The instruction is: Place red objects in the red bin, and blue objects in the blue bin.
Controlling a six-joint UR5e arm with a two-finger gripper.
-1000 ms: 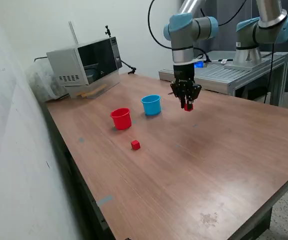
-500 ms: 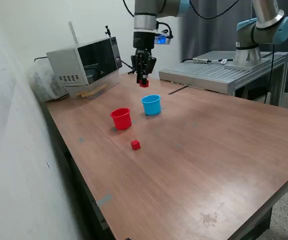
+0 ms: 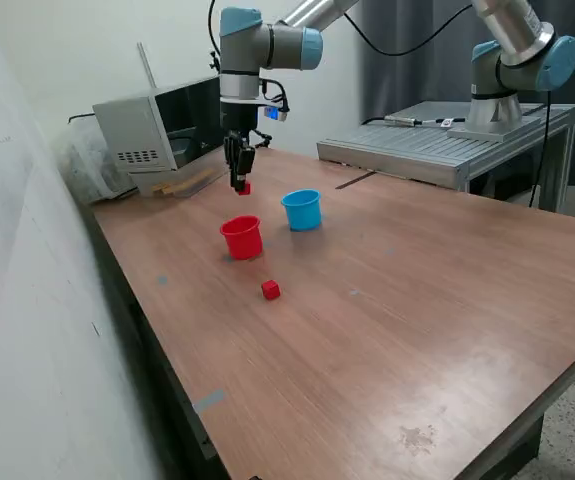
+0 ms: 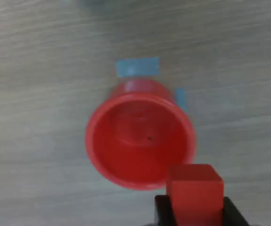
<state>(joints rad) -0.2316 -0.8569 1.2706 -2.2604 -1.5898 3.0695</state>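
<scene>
In the exterior view we see the gripper [image 3: 239, 184] hanging above the red bin [image 3: 241, 238], pinching a red cube [image 3: 243, 188] between its fingertips. The blue bin [image 3: 302, 210] stands just beside the red one, toward the exterior view's right. A second red cube [image 3: 271, 290] lies on the table [image 3: 387, 330], near the red bin but apart from it. No blue cubes show on the tabletop — whether any sit inside the blue bin we cannot tell from here.

In the wrist view the held red cube [image 4: 194, 194] is clamped between the dark jaws, and the red bin [image 4: 140, 139] opens below it; its inside looks empty.

We judge the sorting partly done at best: this cube is not yet released, and the loose red cube remains to be fetched.
</scene>
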